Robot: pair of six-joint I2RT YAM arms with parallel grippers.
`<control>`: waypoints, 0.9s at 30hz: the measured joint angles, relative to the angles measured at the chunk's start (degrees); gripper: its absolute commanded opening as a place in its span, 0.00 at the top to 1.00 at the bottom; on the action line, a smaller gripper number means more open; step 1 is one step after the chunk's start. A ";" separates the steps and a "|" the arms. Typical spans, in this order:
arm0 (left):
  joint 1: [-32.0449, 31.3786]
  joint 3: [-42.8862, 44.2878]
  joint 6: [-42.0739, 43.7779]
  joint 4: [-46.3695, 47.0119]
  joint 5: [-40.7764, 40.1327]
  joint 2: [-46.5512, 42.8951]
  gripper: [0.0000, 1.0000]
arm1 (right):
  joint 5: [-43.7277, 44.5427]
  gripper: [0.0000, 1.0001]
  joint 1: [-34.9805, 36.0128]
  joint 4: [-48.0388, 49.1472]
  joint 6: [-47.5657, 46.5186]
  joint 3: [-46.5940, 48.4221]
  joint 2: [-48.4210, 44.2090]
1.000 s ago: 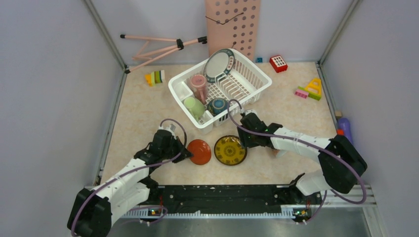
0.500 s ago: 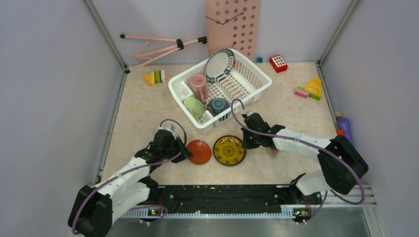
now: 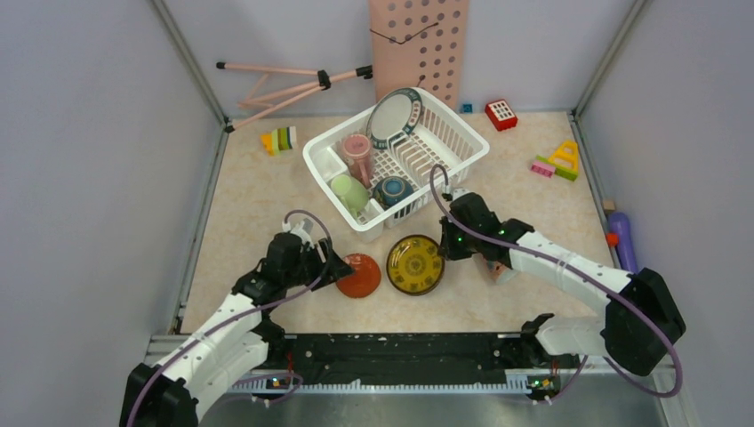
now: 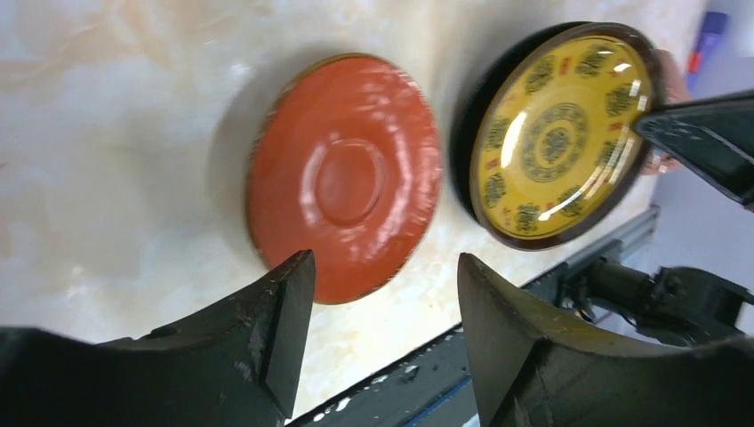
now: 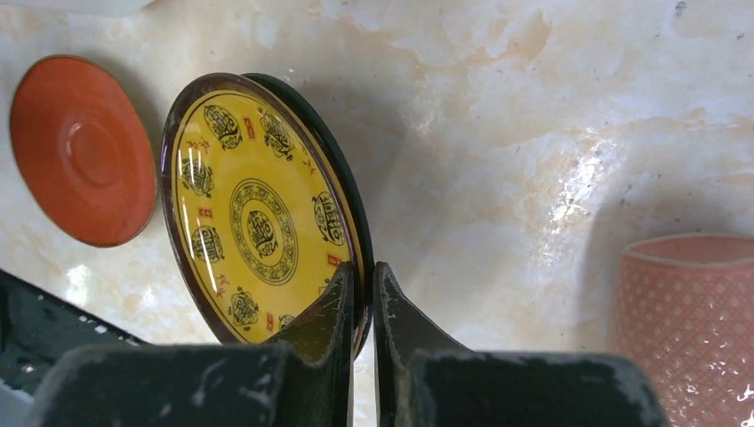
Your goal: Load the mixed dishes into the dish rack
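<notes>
Clamped tilted round olive-yellow patterned dish (image 5: 258, 218) by rim in right gripper (image 5: 362, 298), left gripper (image 4: 384, 298) spread at edge of small round red saucer (image 4: 342, 173).

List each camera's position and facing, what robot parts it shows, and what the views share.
Top external: above and behind the robot, facing down; shows the left arm, right arm and dish rack.
Left wrist: on the left arm, facing down past its open left hand at the red saucer.
Right wrist: on the right arm, facing down at the yellow dish, its rim pinched in the shut right hand.
Shared: all three show the saucer and yellow dish.
</notes>
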 measured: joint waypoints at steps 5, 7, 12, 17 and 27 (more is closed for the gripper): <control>0.00 -1.03 -0.83 8.13 5.70 0.46 0.37 | -5.07 1.00 -1.81 0.76 1.31 -0.13 -0.76; 0.00 -1.66 -1.68 11.89 7.87 1.90 0.40 | -7.41 1.00 -2.54 2.25 2.14 -0.79 -1.11; 0.00 -2.40 -3.58 18.80 12.28 6.36 0.41 | -11.32 1.00 -3.19 3.85 3.93 -1.73 -2.36; -0.09 -2.97 -6.21 25.77 15.80 10.08 0.42 | -13.38 1.00 -3.21 5.64 4.66 -1.73 -2.58; -1.33 -3.93 -11.10 36.00 18.34 16.26 0.53 | -15.63 1.00 -3.28 7.17 5.57 -1.73 -2.56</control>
